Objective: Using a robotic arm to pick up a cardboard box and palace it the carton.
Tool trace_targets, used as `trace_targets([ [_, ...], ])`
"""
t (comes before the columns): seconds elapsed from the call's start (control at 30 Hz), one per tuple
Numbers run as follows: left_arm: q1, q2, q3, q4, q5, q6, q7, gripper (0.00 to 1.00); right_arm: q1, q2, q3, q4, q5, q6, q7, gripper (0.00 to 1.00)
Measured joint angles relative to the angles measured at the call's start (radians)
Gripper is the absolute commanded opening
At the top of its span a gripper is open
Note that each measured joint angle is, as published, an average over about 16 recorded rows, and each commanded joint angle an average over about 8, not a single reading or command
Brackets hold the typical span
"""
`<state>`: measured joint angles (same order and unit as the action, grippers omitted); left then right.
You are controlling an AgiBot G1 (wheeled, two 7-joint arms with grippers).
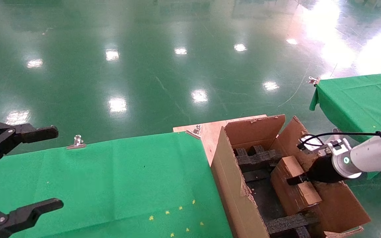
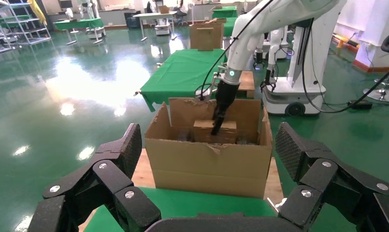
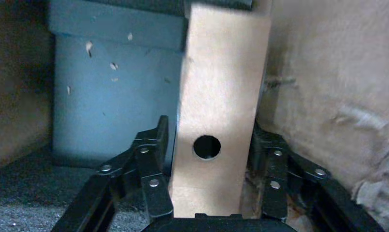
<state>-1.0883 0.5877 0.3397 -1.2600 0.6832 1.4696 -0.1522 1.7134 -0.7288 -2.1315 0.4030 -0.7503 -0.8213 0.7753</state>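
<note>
You had the right pincer of the robotic arm down inside the carton, letting go of the cardboard box, whose lower end was hidden among the black foam inserts; it probably rested there. Left of the carton, the left pincer hung spread apart over the green tabletop, partly cut off.

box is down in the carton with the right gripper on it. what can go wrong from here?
1. The right gripper is letting go of the cardboard box low inside the carton; opening may be cramped by the wall beside one finger.
2. The box looks tilted against the black foam inserts, so it may settle crooked on release.
3. Retracting could snag the ragged flaps.

The left gripper sits open, away.
</note>
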Motion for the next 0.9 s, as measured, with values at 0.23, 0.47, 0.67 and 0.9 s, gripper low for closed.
trace_targets([
  [0.23,0.0,0.0,0.0,0.0,0.0,0.0,0.0,1.0,0.062,0.022,-0.004,0.052,-0.021,0.011,0.003,1.0],
  [0.47,0.0,0.0,0.0,0.0,0.0,0.0,0.0,1.0,0.18,0.059,0.009,0.149,-0.047,0.022,-0.023,1.0],
  [0.67,0.0,0.0,0.0,0.0,0.0,0.0,0.0,1.0,0.312,0.117,0.055,0.301,-0.043,0.009,-0.102,1.0],
  [0.9,0.0,0.0,0.0,0.0,0.0,0.0,0.0,1.0,0.426,0.195,0.14,0.489,0.027,-0.081,-0.25,1.0],
])
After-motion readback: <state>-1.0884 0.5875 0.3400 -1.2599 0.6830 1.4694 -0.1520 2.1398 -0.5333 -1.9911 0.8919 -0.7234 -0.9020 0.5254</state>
